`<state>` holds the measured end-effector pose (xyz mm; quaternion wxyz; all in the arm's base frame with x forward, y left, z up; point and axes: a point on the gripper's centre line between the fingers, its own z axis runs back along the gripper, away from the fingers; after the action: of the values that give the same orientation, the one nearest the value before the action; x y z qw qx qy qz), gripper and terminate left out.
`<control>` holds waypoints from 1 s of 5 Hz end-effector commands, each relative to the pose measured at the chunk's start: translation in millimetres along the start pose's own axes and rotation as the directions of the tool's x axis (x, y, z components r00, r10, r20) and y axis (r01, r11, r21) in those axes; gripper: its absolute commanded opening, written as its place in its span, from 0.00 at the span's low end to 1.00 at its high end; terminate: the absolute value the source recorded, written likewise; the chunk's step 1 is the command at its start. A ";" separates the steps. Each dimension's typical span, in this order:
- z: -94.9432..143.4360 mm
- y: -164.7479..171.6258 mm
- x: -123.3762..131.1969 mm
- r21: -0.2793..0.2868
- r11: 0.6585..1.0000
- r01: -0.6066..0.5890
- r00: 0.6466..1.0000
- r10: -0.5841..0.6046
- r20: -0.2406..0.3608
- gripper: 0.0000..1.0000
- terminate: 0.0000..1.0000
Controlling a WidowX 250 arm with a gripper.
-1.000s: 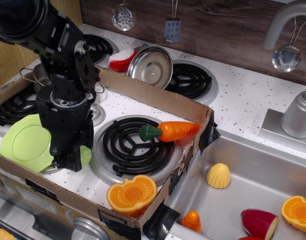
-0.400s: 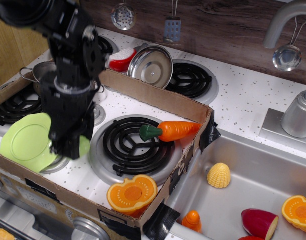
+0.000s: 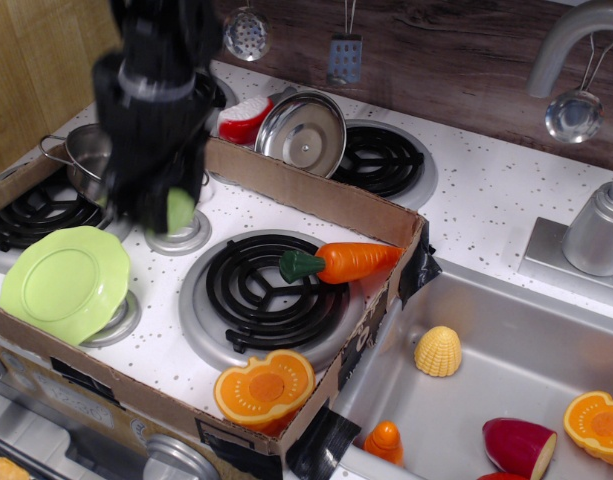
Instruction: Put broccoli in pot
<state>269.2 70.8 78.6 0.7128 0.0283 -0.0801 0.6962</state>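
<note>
My black gripper (image 3: pixel 151 205) is raised above the stove, blurred by motion, and shut on the pale-green broccoli (image 3: pixel 179 208), which shows at its lower tip. The shiny steel pot (image 3: pixel 86 155) with wire loop handles stands at the left inside the cardboard walls, partly hidden by the arm. The gripper with the broccoli hangs just right of and in front of the pot.
A lime-green plate (image 3: pixel 61 283) lies front left. A carrot (image 3: pixel 344 262) lies on the middle burner (image 3: pixel 269 290), a pumpkin half (image 3: pixel 265 386) near the cardboard box's (image 3: pixel 316 195) front. A steel lid (image 3: pixel 304 133) leans at the back. The sink (image 3: pixel 486 340) at right holds toy foods.
The gripper has lifted the broccoli from beside the green plate and moved it up and back toward the pot. The plate is now fully uncovered.
</note>
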 end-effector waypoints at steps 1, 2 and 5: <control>15.3 -62.1 40.9 -0.256 0.949 0.184 0.983 -0.171 0.071 0.00 0.00; 0.0 -72.4 63.4 -0.311 0.916 0.252 0.967 -0.223 0.127 0.00 0.00; 18.5 -73.9 70.7 -0.258 0.921 0.292 0.940 -0.228 0.253 1.00 0.00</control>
<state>335.9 143.1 83.6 0.7895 0.0197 -0.2182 0.5733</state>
